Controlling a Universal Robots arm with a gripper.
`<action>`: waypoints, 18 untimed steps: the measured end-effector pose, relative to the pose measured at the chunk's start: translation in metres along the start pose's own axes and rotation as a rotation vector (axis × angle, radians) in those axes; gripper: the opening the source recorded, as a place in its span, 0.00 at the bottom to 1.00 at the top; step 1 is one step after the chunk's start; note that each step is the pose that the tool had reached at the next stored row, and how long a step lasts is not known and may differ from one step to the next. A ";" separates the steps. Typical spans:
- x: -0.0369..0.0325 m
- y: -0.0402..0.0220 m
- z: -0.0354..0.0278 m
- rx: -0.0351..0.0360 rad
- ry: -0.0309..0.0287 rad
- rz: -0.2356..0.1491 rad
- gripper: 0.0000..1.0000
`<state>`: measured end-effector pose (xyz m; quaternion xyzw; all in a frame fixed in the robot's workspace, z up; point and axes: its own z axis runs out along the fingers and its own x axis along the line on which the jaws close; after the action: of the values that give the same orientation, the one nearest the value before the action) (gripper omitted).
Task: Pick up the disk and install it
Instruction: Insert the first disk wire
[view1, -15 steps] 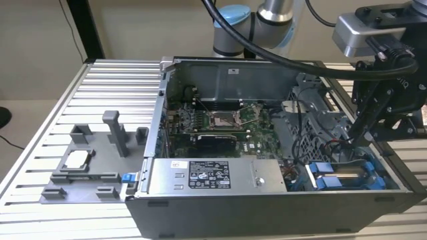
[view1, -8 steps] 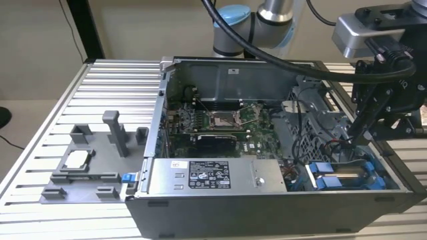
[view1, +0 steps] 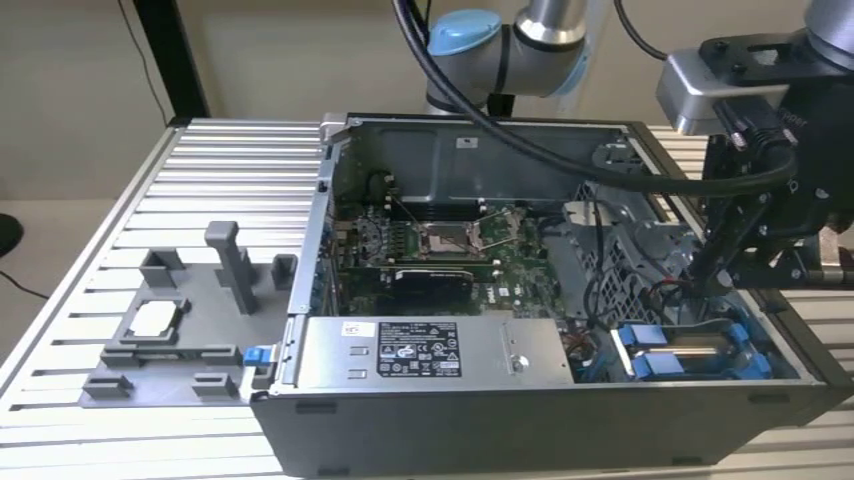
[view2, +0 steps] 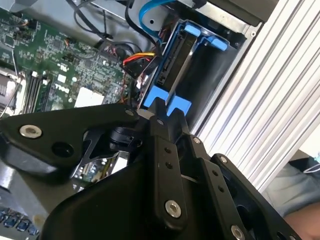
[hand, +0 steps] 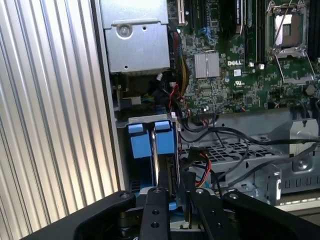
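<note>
The disk (view1: 701, 350), silver metal in a blue plastic bracket, stands on edge in the drive bay at the front corner of the open computer case (view1: 561, 420), on the exterior view's right. My gripper (view1: 691, 292) hovers clear of it. In the second wrist view the gripper (view2: 162, 112) overlaps the bracket's blue tabs (view2: 172, 104) without touching them, and the disk (view2: 181, 57) runs away from it into the bay. In the first wrist view the gripper (hand: 175, 197) is a little open, with nothing between its fingers.
Red and black cables (view1: 583, 345) crowd the bay's side. A grey power supply box (view1: 414, 350) with a white label sits beside it, and the green motherboard (view1: 441, 250) lies behind. A grey fixture tray (view1: 174, 340) rests on the slatted table (view1: 227, 170) on the exterior view's left.
</note>
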<state>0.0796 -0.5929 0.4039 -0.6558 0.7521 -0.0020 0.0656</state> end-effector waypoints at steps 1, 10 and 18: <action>-0.0001 -0.0022 0.0020 0.0002 -0.0001 0.002 0.00; -0.0023 -0.0230 0.0165 0.0004 -0.0224 0.015 0.00; -0.0019 -0.0218 0.0274 0.0009 -0.0555 0.018 1.00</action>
<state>0.1041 -0.5918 0.3788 -0.6488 0.7558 0.0165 0.0867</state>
